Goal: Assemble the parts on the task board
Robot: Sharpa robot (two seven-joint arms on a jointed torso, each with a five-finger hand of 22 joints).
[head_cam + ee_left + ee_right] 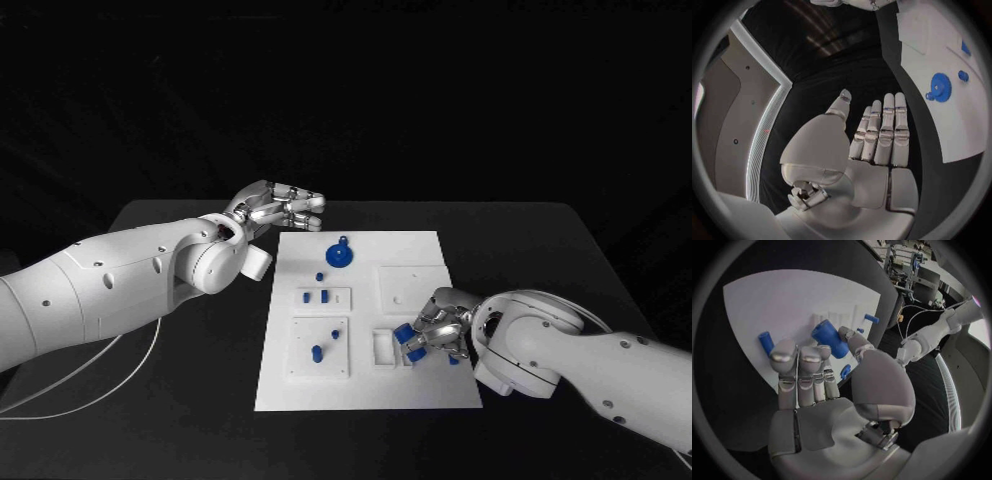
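The white task board (433,390) lies mid-table. My right hand (437,332) hovers over its near right part and pinches a blue cylinder part (831,338) between thumb and fingers; a blue bit of it shows under the hand (415,353). On the board are a blue gear (338,254), a small blue piece (319,276) and blue pegs (317,353) standing in white blocks. My left hand (283,208) hangs off the board's far left corner, fingers straight and holding nothing (877,135). The gear (941,87) lies beside it on the board (942,45).
White raised blocks (404,283) sit on the board, one with a slot (382,348) right by my right hand. Another loose blue peg (766,342) lies on the board near my right fingertips. A white cable (87,385) trails over the table's near left.
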